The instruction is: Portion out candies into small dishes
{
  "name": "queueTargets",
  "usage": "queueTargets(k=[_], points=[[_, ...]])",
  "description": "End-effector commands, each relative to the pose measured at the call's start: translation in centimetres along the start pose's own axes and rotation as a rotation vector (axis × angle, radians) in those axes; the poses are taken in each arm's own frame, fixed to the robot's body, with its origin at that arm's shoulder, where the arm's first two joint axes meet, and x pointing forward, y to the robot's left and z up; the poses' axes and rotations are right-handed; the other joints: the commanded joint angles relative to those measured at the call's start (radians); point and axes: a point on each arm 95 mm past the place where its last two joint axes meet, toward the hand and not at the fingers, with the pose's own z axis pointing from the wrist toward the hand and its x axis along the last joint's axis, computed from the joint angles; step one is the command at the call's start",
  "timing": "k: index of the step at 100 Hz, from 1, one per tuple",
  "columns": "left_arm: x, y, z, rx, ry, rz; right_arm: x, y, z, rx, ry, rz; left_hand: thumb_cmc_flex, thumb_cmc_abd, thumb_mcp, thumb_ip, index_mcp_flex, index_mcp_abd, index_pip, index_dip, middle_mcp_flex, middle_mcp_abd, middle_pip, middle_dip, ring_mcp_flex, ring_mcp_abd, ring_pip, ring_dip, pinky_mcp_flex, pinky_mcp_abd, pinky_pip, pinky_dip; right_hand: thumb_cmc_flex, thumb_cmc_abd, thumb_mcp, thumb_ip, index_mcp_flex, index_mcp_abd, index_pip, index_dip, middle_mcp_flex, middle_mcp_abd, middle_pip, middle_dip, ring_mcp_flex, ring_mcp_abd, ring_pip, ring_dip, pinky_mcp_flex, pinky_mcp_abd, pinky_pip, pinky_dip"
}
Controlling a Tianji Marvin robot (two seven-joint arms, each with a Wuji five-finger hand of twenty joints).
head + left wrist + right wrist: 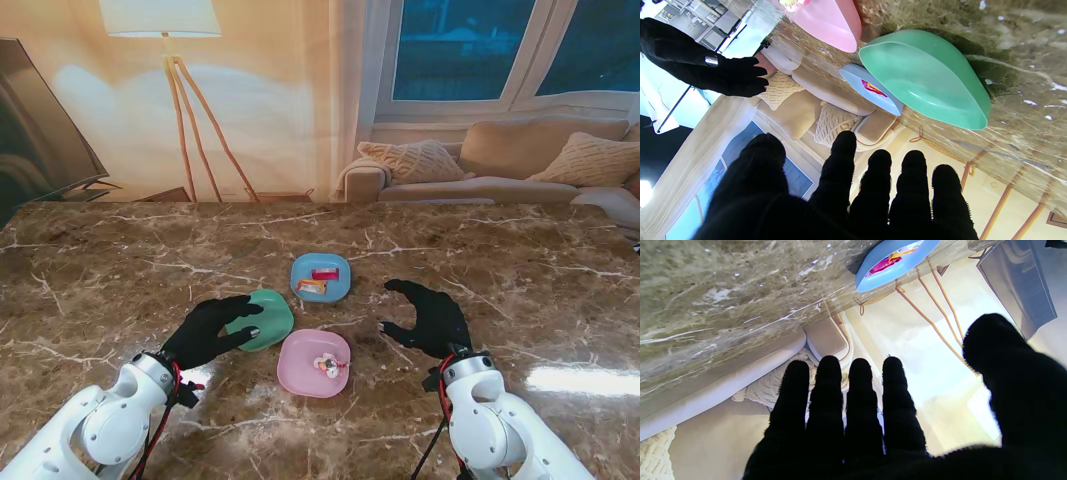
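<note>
Blue dish and pink dish hold candies; green dish empty (one left). Left hand, right hand: fingers spread, holding nothing.

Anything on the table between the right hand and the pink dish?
Nothing: the stand view shows only bare marble between the right hand and the pink dish, which holds a candy.

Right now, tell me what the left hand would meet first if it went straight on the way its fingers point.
Probably the green dish: the left hand is open, fingertips over its near rim. Height above it is unclear; the blue dish lies beyond.
</note>
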Motion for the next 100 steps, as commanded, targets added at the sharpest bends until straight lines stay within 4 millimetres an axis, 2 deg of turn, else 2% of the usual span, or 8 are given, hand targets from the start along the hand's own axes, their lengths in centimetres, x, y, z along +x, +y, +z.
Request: queueTargets(k=[1, 30, 62, 72, 80, 86, 99, 100], points=[[0.1, 0.1, 0.0, -0.006, 0.000, 0.001, -0.2, -0.5, -0.1, 0.017, -0.007, 0.009, 0.015, 0.024, -0.005, -0.017, -0.020, 0.003, -0.017, -0.012, 0.005, -0.024, 0.004, -0.003, 0.000, -0.021, -0.006, -0.013, -0.010, -0.011, -0.010, -0.003, -0.037, 0.012, -0.012, 0.041, -0.009, -0.017, -0.009, -0.005, -0.025, -0.008, -0.018, -0.014, -0.042, -0.061, -0.016, -0.019, -0.015, -0.044, -0.030, -0.024], [-0.2, -3.0, -0.4, -0.013, 0.002, 0.073, -0.1, -0.6, 0.0, 0.008, 0.001, 0.024, 0.020, -0.001, -0.004, -0.015, -0.016, 0.003, -0.012, -0.010, 0.009, -0.023, 0.006, -0.002, 0.004, -0.018, -0.004, -0.012, -0.008, -0.007, -0.010, -0.003, -0.037, 0.011, -0.009, 0.041, -0.007, -0.021, -0.009, -0.004, -0.026, -0.007, -0.019, -0.013, -0.042, -0.059, -0.017, -0.019, -0.014, -0.042, -0.032, -0.023], [-2.1, -9.0, -2.2, -0.100, -0.019, 0.236, -0.3, -0.7, -0.1, -0.005, -0.010, 0.032, 0.078, -0.184, 0.064, 0.003, -0.012, -0.029, 0.018, 0.004, 0.036, -0.051, 0.031, 0.025, 0.005, -0.026, 0.001, 0.008, -0.025, -0.014, -0.020, -0.008, -0.035, 0.007, 0.000, 0.040, 0.000, -0.027, -0.005, -0.001, -0.021, -0.006, -0.017, -0.010, -0.038, -0.055, -0.014, -0.016, -0.012, -0.038, -0.031, -0.020], [-2.9, -9.7, -3.1, -0.128, -0.035, 0.279, -0.4, -0.7, -0.1, -0.006, -0.015, 0.033, 0.034, -0.311, 0.302, -0.064, 0.010, -0.075, 0.077, 0.020, 0.041, -0.058, 0.041, 0.053, -0.014, -0.029, -0.006, 0.026, -0.042, 0.004, -0.050, -0.006, -0.035, 0.006, 0.003, 0.040, 0.001, -0.028, -0.004, 0.000, -0.021, -0.005, -0.018, -0.010, -0.037, -0.054, -0.014, -0.015, -0.012, -0.035, -0.031, -0.019], [-3.4, -9.6, -3.8, -0.149, -0.046, 0.301, -0.4, -0.7, -0.1, -0.008, -0.019, 0.034, 0.052, -0.400, 0.467, -0.113, 0.040, -0.155, 0.161, 0.057, 0.043, -0.068, 0.048, 0.072, -0.041, -0.026, -0.007, 0.041, -0.052, 0.056, -0.092, 0.030, -0.035, 0.006, 0.005, 0.039, 0.002, -0.028, -0.004, 0.001, -0.019, -0.007, -0.017, -0.009, -0.037, -0.054, -0.014, -0.015, -0.012, -0.035, -0.030, -0.018], [-3.7, -9.2, -4.3, -0.169, -0.052, 0.317, -0.4, -0.7, -0.1, -0.008, -0.020, 0.035, 0.063, -0.442, 0.544, -0.139, 0.067, -0.198, 0.222, 0.084, 0.038, -0.077, 0.044, 0.080, -0.080, -0.024, -0.014, 0.053, -0.060, 0.057, -0.120, 0.068, -0.035, 0.005, 0.007, 0.039, 0.004, -0.028, -0.003, 0.001, -0.019, -0.006, -0.018, -0.008, -0.037, -0.053, -0.014, -0.014, -0.012, -0.035, -0.030, -0.018], [-4.1, -7.9, -5.4, -0.230, -0.065, 0.331, -0.4, -0.8, -0.1, -0.008, -0.020, 0.036, 0.102, -0.490, 0.599, -0.155, 0.125, -0.250, 0.313, 0.136, 0.011, -0.085, 0.028, 0.079, -0.150, -0.024, -0.031, 0.059, -0.075, 0.040, -0.233, 0.092, -0.035, 0.005, 0.010, 0.039, 0.005, -0.030, -0.002, 0.002, -0.018, -0.005, -0.017, -0.007, -0.035, -0.053, -0.013, -0.013, -0.011, -0.033, -0.029, -0.016], [-4.1, -7.8, -5.4, -0.234, -0.065, 0.331, -0.4, -0.8, -0.1, -0.008, -0.021, 0.036, 0.103, -0.493, 0.610, -0.161, 0.125, -0.254, 0.316, 0.142, 0.009, -0.087, 0.028, 0.080, -0.154, -0.025, -0.031, 0.062, -0.071, 0.037, -0.263, 0.122, -0.035, 0.005, 0.011, 0.039, 0.004, -0.029, -0.002, 0.002, -0.018, -0.005, -0.017, -0.007, -0.035, -0.053, -0.013, -0.013, -0.011, -0.033, -0.029, -0.016]])
